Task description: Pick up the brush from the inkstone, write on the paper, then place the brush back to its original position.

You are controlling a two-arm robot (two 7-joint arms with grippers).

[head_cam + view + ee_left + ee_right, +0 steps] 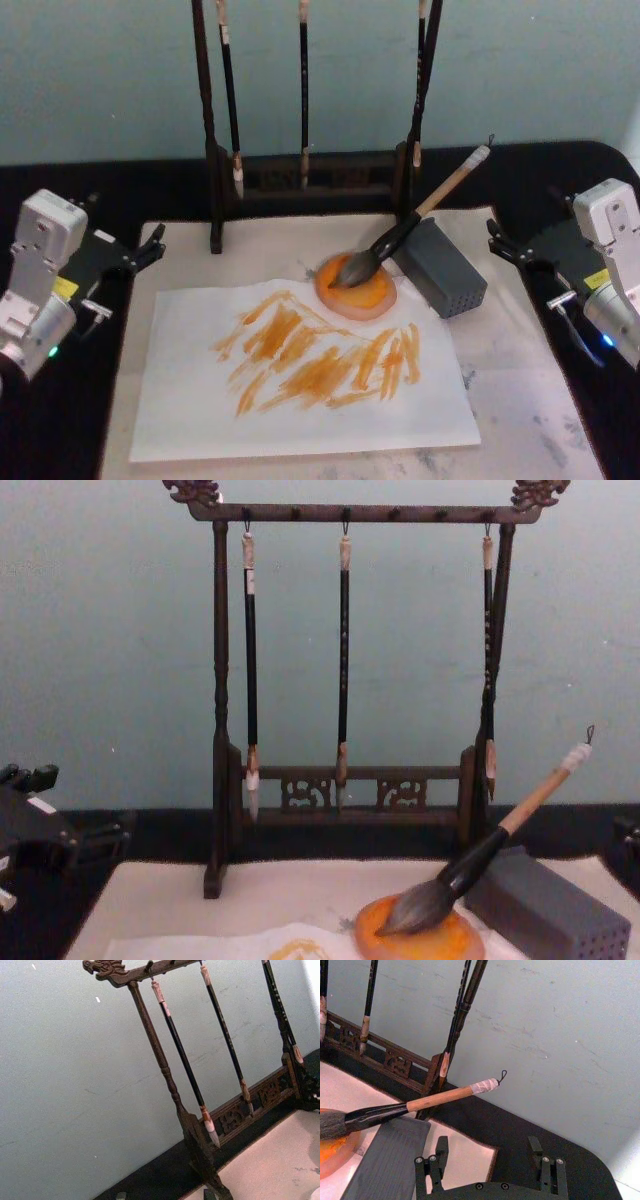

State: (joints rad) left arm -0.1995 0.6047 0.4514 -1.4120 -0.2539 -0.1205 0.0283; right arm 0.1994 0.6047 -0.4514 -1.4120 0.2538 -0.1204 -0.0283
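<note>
Your brush (400, 235) rests with its bristles in the inkstone (385, 300) and its handle propped on the grey block (445, 270), raised for an easy grasp by the right gripper (497, 242), which hangs nearby spread and empty, while the left gripper (155, 245), also spread, sits parked beside the orange-streaked paper (200, 400)

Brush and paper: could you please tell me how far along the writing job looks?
Orange strokes cover the paper, and the brush lies with bristles on the inkstone, so writing and return look done. Nothing is in hand: left gripper and right gripper sit open at the sides. Seemingly nothing remains.
</note>
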